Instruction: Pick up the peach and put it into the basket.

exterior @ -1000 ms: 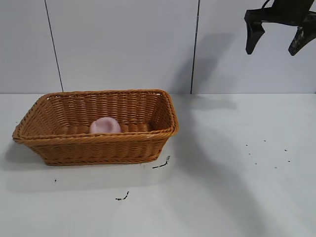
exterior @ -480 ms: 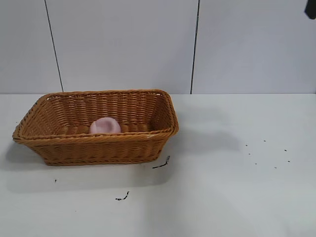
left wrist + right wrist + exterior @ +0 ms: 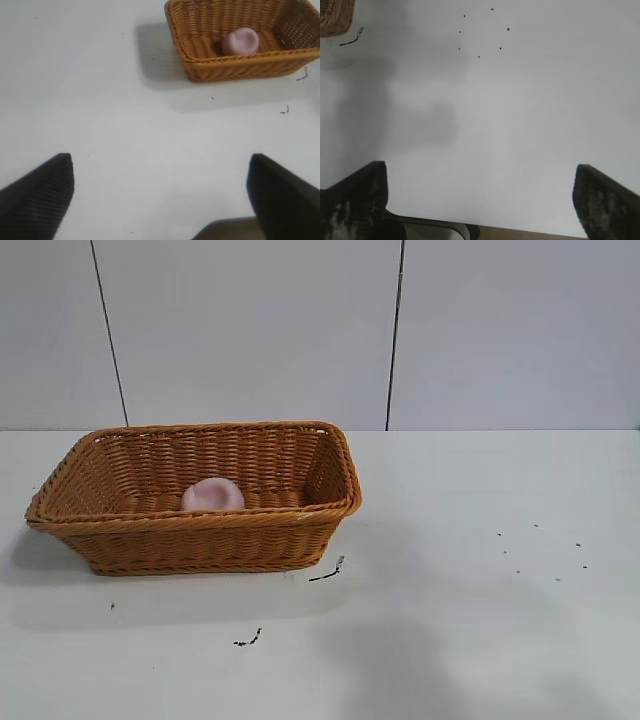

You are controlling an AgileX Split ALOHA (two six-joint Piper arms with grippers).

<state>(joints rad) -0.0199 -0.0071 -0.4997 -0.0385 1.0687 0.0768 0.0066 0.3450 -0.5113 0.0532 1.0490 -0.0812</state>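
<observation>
The pale pink peach [image 3: 212,495] lies inside the orange-brown wicker basket [image 3: 200,540] at the table's left; both also show in the left wrist view, the peach [image 3: 240,41] in the basket [image 3: 200,65]. No arm shows in the exterior view. My left gripper [image 3: 160,185] is open and empty, held over bare white table well away from the basket. My right gripper [image 3: 480,192] is open and empty over the table's near edge, with only a corner of the basket [image 3: 335,17] in its view.
Small dark specks [image 3: 540,550] dot the white table at the right. Two dark scraps [image 3: 327,572] lie in front of the basket. A grey panelled wall [image 3: 390,330] stands behind the table.
The right gripper, seen open at the upper right a second ago, has moved up and out of the exterior view. The peach and basket have not moved.
</observation>
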